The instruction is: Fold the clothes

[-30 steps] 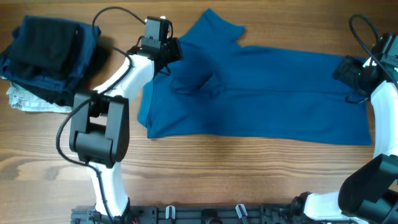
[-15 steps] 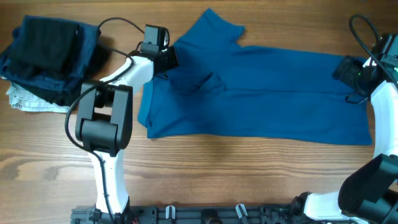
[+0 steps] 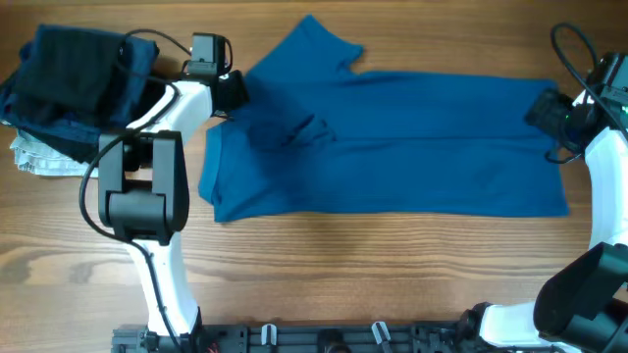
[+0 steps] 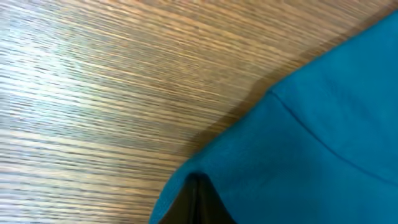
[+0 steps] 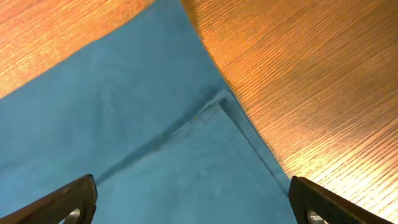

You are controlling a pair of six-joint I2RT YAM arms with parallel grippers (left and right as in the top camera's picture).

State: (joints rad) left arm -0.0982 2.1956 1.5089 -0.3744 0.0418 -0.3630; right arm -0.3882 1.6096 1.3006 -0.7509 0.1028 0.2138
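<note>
Guess we're flattening: T-shirt point(image 3: 392, 147) spread right of the dark pile point(image 3: 69, 83), left gripper point(image 3: 233, 94) clamped on its shoulder edge, right gripper point(image 3: 549, 110) wide apart over the far hem (holding nothing). Next we'd pinch that corner.

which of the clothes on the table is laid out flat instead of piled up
The mid-blue T-shirt, spread out flat mid-scene; the darker navy and black garments sit stacked at the overhead view's left edge.

left tool point(image 4: 198, 202) mostly hidden, T-shirt point(image 4: 323, 124) under it
</note>
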